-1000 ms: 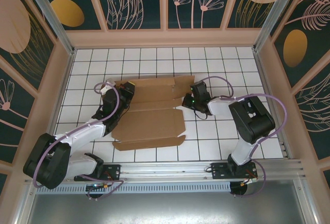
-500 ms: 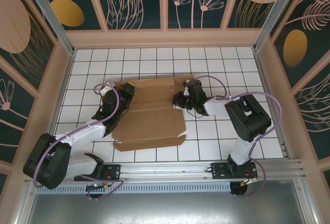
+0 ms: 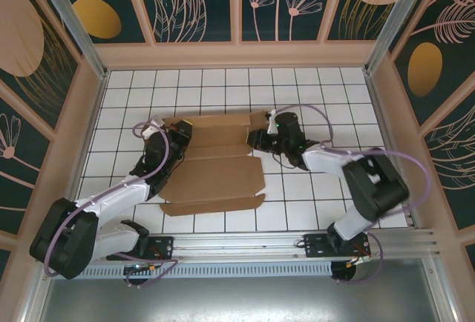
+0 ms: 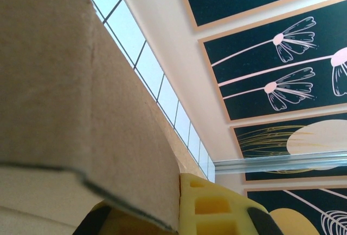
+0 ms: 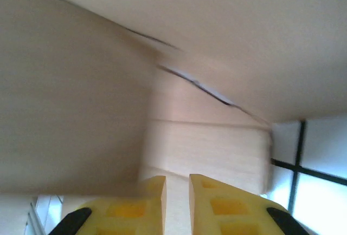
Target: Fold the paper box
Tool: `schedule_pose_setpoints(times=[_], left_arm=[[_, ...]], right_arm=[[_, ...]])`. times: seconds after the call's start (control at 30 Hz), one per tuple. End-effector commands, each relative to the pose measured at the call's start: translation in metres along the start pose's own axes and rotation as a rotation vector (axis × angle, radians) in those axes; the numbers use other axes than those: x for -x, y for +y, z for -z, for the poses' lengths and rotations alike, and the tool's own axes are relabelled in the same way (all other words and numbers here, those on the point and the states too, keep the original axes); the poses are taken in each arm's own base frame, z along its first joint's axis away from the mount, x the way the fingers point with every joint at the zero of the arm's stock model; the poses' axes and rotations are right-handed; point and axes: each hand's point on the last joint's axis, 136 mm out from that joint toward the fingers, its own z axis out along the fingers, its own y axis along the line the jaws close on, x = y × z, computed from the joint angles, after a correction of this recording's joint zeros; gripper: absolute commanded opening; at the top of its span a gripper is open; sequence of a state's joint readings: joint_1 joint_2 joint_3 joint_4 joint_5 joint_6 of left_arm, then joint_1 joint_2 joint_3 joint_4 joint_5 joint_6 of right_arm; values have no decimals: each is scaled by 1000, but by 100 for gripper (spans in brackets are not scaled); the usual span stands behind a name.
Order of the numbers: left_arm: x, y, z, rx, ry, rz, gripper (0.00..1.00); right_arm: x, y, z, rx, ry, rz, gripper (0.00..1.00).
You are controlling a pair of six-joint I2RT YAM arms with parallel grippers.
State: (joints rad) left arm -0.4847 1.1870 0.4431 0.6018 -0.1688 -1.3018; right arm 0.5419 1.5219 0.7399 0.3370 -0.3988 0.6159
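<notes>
Moved: right pincer [image 3: 257, 141] has slid left to the right edge of the flat brown cardboard mailer box [image 3: 215, 173].
Right: narrow slit between its yellow pads [image 5: 227, 205], nothing in it.
Left: left pincer [image 3: 181, 132] clamped on the box's left flap.
Box: mid white-tiled worktop [image 3: 312, 92], between the arms.

Both arms reach forward; left hand [image 3: 181, 132] pinched closed, right hand [image 3: 257, 139] fingers narrowly parted

Bright, even light, soft shadows — right wrist view blurred, overhead view sharp.
</notes>
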Motion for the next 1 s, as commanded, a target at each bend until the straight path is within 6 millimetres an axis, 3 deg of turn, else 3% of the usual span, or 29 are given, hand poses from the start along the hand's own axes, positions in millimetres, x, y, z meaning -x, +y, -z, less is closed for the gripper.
schedule_pose_setpoints(times=[0.0,0.2,0.27,0.37,0.43,0.57,0.63,0.8,0.97], left_arm=[[-1,12,4,26,-2,-52,0],[-1,11,2,29,-3,-52,0],[-1,8,1,29,-3,-55,0],[-2,7,-2,29,5,-58,0],[-3,8,-2,33,10,-55,0],[-3,9,-1,33,6,-53,0],[-2,8,0,30,2,-52,0],[-1,6,-1,31,1,-50,0],[-4,2,-8,25,17,-47,0]], right_arm=[[17,16,40,10,-67,167,20],[73,-2,109,-112,-335,177,19],[87,-12,114,-165,-371,213,25],[112,-42,120,-349,-424,258,26],[118,-61,107,-407,-383,311,25],[110,-99,70,-496,-232,448,24],[104,-108,58,-500,-182,510,22],[62,-77,27,-282,-35,804,22],[37,-54,15,-126,5,831,24]])
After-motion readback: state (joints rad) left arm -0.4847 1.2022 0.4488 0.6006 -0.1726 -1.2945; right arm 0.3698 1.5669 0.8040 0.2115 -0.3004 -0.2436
